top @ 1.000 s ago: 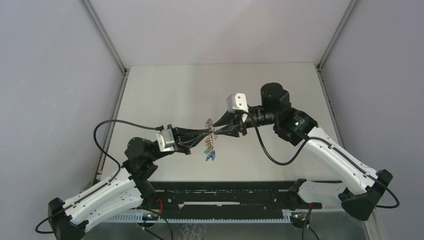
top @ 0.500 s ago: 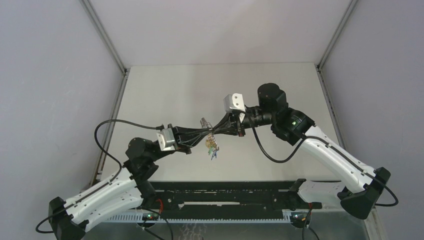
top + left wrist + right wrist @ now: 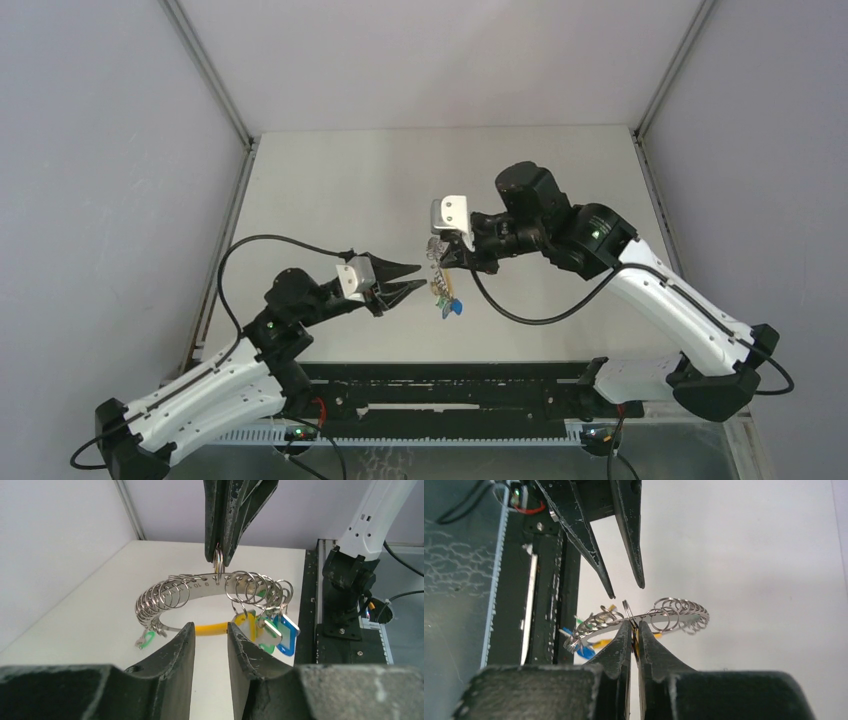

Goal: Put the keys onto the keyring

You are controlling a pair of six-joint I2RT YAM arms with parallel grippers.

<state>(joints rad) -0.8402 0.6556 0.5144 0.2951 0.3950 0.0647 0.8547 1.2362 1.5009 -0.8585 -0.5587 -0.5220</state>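
Grey walls (image 3: 100, 150), white table (image 3: 330, 190) — right gripper (image 3: 634, 632) pinches the keyring (image 3: 200, 586) aloft.

**My two arms, catalogued**

White shell links (image 3: 660, 300) on black joints (image 3: 530, 190), one green lamp (image 3: 597, 232) apiece. Black cable (image 3: 262, 240) loops per arm. Grey camera block (image 3: 450, 213) per wrist. My left claw (image 3: 418, 276) and right claw (image 3: 441, 262): black tapered fingers (image 3: 170, 655), scuffed pale.
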